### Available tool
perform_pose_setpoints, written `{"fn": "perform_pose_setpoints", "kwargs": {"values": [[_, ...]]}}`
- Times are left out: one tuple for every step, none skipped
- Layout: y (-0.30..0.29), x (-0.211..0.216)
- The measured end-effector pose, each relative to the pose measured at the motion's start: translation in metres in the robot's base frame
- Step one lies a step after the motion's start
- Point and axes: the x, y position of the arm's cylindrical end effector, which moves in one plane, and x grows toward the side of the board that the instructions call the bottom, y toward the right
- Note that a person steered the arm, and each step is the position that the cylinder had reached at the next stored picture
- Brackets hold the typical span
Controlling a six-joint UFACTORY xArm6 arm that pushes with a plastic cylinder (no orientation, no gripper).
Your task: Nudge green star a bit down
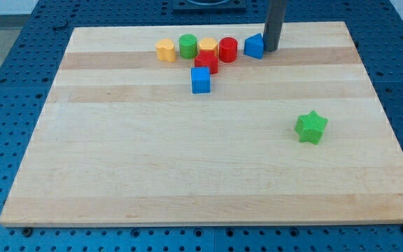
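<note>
The green star point(310, 127) lies alone on the wooden board point(187, 168), right of centre. My tip point(270, 50) is near the view's top, touching or just right of a blue block point(255, 47). The tip is far behind the green star and a little to its left.
A cluster sits at the view's top: a yellow block point(164, 50), a green cylinder point(187, 46), a second yellow block point(207, 47), a red cylinder point(228, 50), a red block point(206, 62) and a blue cube point(201, 80) below them. Blue perforated table surrounds the board.
</note>
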Motion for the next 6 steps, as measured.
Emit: {"fn": "perform_pose_setpoints", "kwargs": {"values": [[-0.009, 0.005], [-0.011, 0.014], [0.007, 0.028], [0.034, 0.048], [0.056, 0.083], [0.074, 0.119]]}}
